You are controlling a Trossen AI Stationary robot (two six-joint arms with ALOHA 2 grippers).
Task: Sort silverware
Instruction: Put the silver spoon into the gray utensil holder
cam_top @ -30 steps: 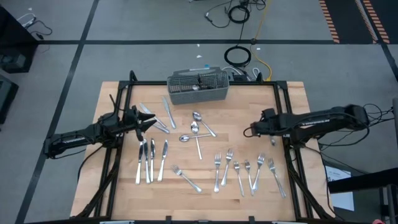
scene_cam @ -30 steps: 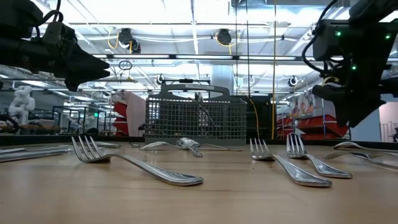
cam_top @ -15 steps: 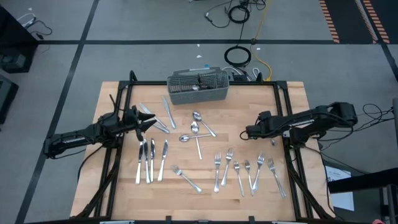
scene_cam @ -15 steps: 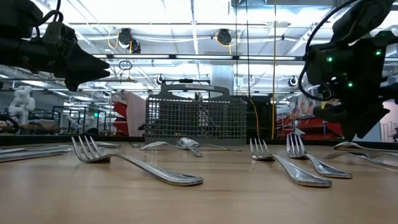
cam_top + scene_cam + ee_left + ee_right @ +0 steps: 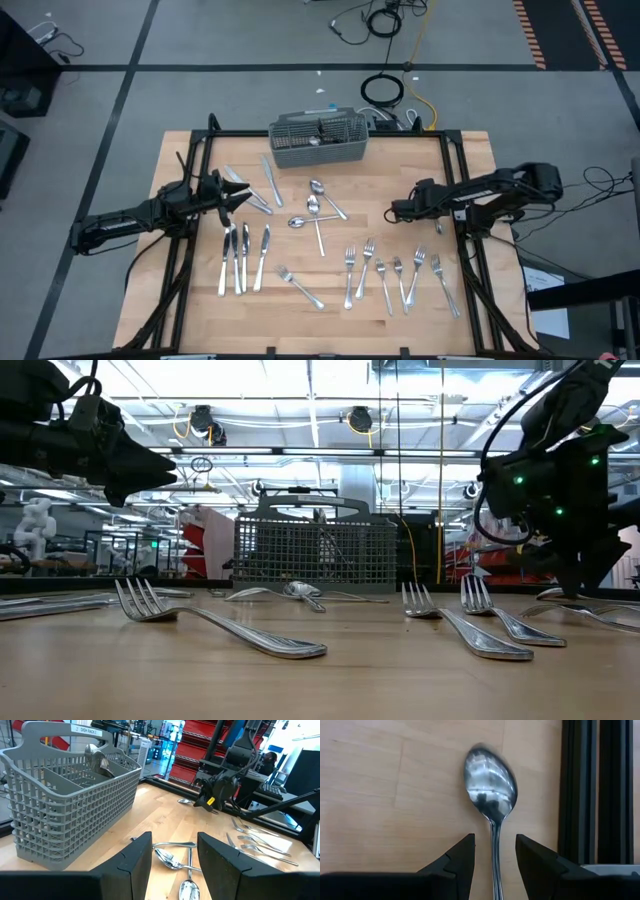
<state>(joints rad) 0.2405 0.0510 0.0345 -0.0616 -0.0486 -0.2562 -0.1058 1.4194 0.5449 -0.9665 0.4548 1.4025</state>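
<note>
Wood table with black frame rails, grey floor around it with dark tape lines and coiled cables beyond the far edge. Low view looks into a workshop hall: ceiling lights, red racks behind.

Left gripper hovers over the table's left side, near the knives, fingers apart, nothing between them. Left wrist view confirms an empty gap between the fingers.

Centre back: grey mesh basket at the far edge, a few pieces already inside. In front of it, loose spoons. Front centre to right: row of forks; one lone fork sits left of the row.

Right gripper is low over the right side, fingers apart and straddling a spoon handle. Cannot tell whether the fingers touch it.

Both wrist views show that spoon; in the high view the gripper hides it. Low view shows fork tines up close and the right arm hanging down with green lights lit.
</note>
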